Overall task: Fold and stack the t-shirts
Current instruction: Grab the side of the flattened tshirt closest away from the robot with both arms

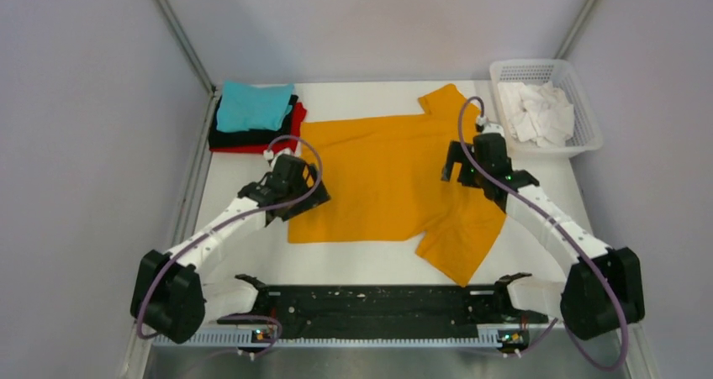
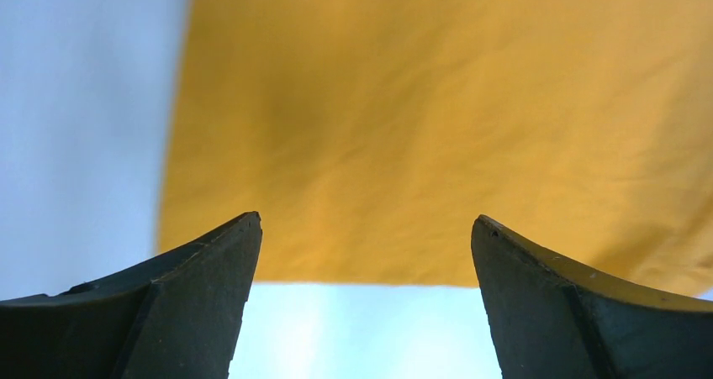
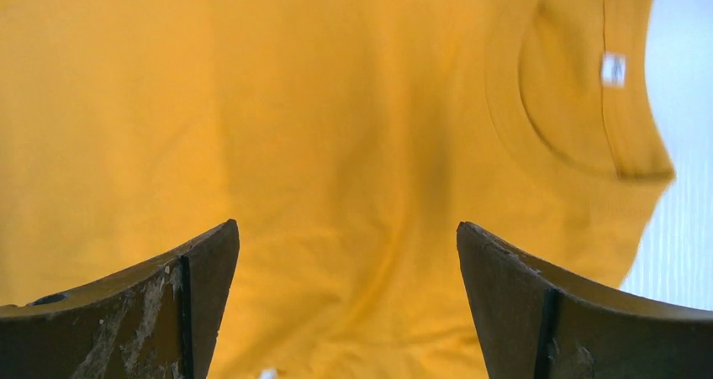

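A large mustard-orange t-shirt (image 1: 387,177) lies spread flat in the middle of the white table, collar toward the right, one sleeve at the far right and one at the near right. A stack of folded tees sits at the far left: teal (image 1: 252,106) on top, black (image 1: 227,135) under it, red (image 1: 290,131) at the bottom. My left gripper (image 1: 294,196) is open and empty over the shirt's left hem (image 2: 378,186). My right gripper (image 1: 462,171) is open and empty over the shirt near its collar (image 3: 580,102).
A white plastic basket (image 1: 588,118) holding crumpled white cloth (image 1: 538,114) stands at the far right corner. A black rail (image 1: 378,303) runs along the near edge between the arm bases. Grey walls close in the table on the left, right and back.
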`<state>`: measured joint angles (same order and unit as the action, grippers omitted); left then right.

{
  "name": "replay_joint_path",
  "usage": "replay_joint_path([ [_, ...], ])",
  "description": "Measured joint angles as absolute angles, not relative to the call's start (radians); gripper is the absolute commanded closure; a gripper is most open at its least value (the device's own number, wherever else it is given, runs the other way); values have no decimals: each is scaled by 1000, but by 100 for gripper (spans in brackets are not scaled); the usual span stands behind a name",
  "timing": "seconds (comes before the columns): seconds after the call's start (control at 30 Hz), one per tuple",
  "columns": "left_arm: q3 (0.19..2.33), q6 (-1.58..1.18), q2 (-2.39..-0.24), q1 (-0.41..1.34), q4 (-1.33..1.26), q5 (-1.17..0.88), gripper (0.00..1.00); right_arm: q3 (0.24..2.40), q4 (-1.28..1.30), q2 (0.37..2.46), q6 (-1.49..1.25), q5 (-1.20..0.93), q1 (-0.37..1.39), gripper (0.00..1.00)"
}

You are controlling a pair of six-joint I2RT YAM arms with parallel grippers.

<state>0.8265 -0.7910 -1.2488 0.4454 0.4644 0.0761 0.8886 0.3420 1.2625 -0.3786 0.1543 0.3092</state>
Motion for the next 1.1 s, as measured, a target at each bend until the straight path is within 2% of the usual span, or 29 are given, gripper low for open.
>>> replay_joint_path([
  [0.17, 597, -899, -1067, 445, 593, 187, 4, 669, 340, 1077, -439, 132, 300, 1],
  [0.47, 414, -1092, -909, 445, 566, 285, 19, 640, 322, 993, -456, 88, 300, 1],
  [0.53, 410, -1116, -908, 445, 551, 295, 25, 640, 321, 992, -456, 89, 300, 1],
  [0.6, 407, -1132, -914, 445, 541, 306, 35, 640, 322, 992, -457, 89, 300, 1],
  [0.87, 407, -1148, -981, 443, 473, 312, 53, 640, 322, 992, -456, 105, 300, 1],
  [0.93, 408, -1148, -995, 443, 456, 306, 70, 640, 322, 993, -456, 112, 300, 1],
  [1.03, 412, -1139, -1022, 441, 436, 289, 90, 640, 322, 998, -456, 116, 300, 1],
  [1.1, 418, -1119, -1042, 440, 426, 276, 96, 640, 322, 999, -456, 120, 300, 1],
])
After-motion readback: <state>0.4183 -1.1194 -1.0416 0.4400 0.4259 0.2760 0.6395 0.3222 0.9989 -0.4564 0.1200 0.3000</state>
